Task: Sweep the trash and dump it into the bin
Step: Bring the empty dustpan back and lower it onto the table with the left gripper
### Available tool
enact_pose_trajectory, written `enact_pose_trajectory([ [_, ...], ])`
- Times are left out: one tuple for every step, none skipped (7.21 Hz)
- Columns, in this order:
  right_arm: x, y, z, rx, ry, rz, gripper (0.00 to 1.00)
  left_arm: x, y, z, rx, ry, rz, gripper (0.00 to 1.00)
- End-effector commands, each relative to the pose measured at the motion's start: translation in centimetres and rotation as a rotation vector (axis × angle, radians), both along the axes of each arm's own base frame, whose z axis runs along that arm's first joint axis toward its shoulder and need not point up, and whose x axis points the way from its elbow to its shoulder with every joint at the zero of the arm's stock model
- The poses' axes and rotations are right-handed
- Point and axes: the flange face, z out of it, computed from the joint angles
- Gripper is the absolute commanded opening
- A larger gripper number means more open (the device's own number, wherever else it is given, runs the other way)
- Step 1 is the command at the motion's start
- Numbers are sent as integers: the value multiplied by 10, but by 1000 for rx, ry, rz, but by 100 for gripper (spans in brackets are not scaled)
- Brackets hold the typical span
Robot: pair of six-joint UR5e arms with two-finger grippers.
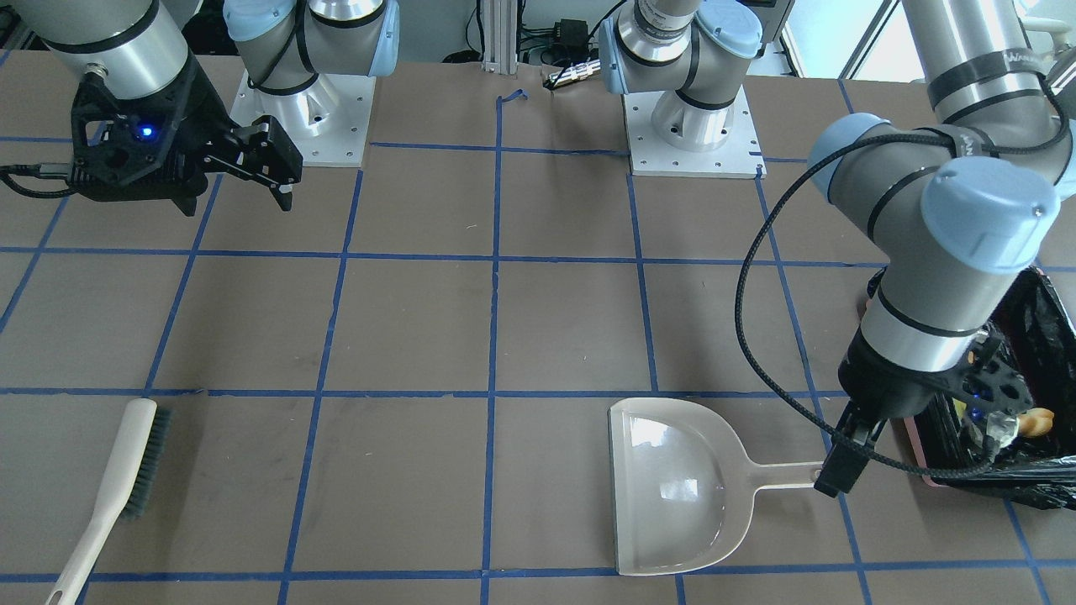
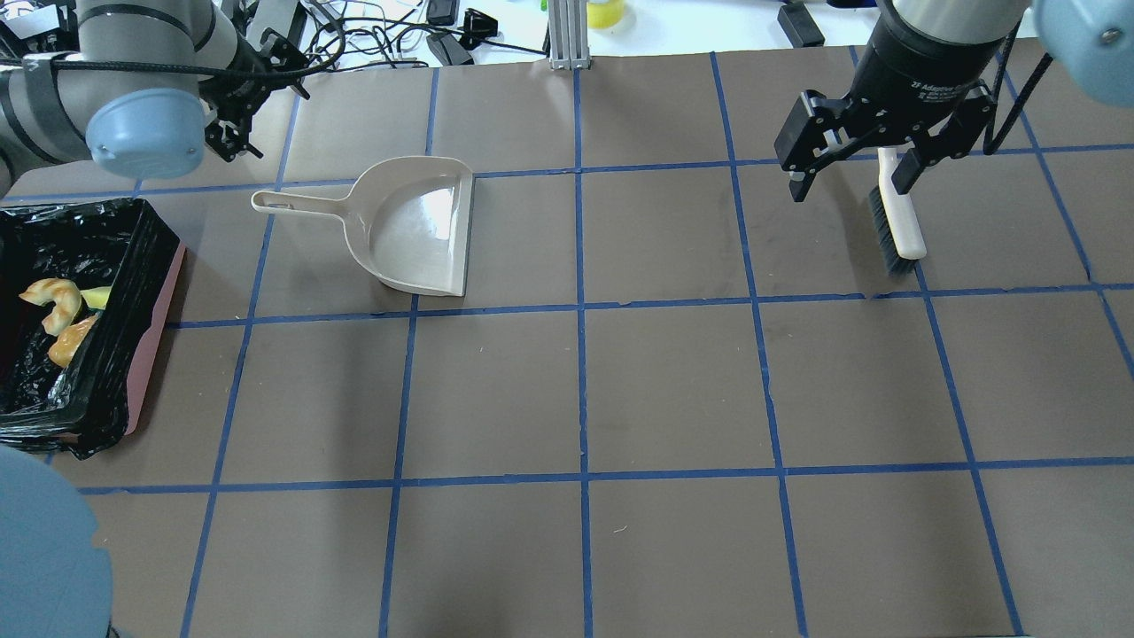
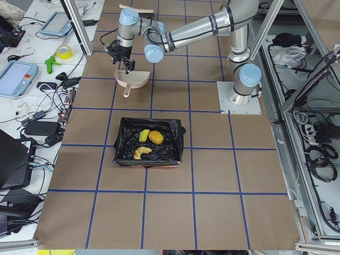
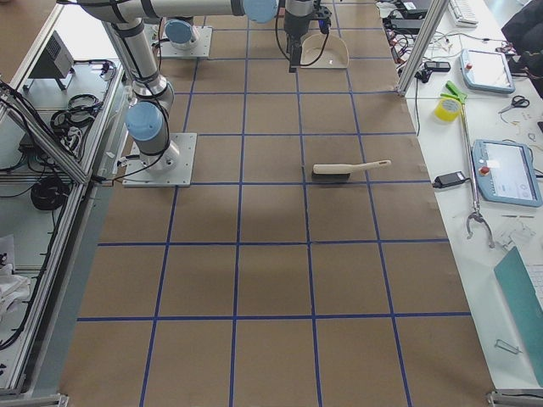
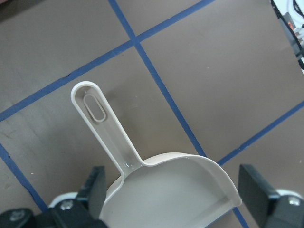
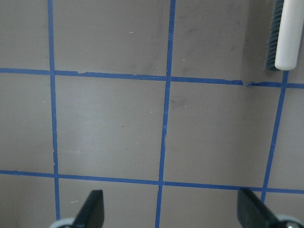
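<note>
- The brown surface (image 2: 673, 390) is marked into squares by blue tape (image 2: 580, 310). Beyond its far edge lie tangled cables (image 2: 381, 35), and tablets (image 4: 505, 170) sit alongside it.
- A beige dustpan (image 2: 416, 230) lies flat on the far part of the surface, on the robot's left half, with its handle pointing towards the bin. It looks bare inside.
- A brush (image 1: 118, 479) with a cream handle and dark bristles lies on the robot's right half, well apart from the dustpan.
- The left claw (image 5: 173, 180) hangs over the handle end of the dustpan. Its fingers (image 5: 97, 185) are spread wide to either side of the pan's neck and pinch nothing. They do not touch the pan.
- The right claw (image 2: 850, 173) is raised above the surface near the brush, fingers wide apart and empty. In its wrist view only the brush's tip shows, in the upper corner.
- The bin (image 2: 155, 346) stands at the robot's left end of the surface, near the dustpan but not touching it. It is pink-sided and lined with a crinkly black bag (image 2: 97, 235).
- The trash lies inside the bin: a curled peel (image 2: 53, 301), a yellow-green block (image 2: 97, 297) and an amber wad (image 2: 71, 341), close together.
</note>
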Motion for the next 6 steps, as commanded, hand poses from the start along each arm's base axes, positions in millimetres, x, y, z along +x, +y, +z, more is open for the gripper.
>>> enact_pose_trajectory([
  [0, -1, 1, -10, -1, -9, 100, -12, 25, 24, 32, -66, -103, 100],
  [-1, -2, 1, -13, 0, -15, 100, -34, 32, 20, 55, -105, -263, 100],
  [0, -6, 5, -54, 3, -53, 100, -59, 38, 12, 68, -127, -373, 100],
  [0, -8, 6, -67, 5, -74, 100, -64, 31, 0, 73, -125, -388, 100],
  [0, -7, 3, -61, 8, -68, 100, -65, 35, 3, 69, -127, -398, 100],
  [-2, -6, 0, -57, 20, -69, 100, -73, 50, 8, 97, -123, -428, 100],
])
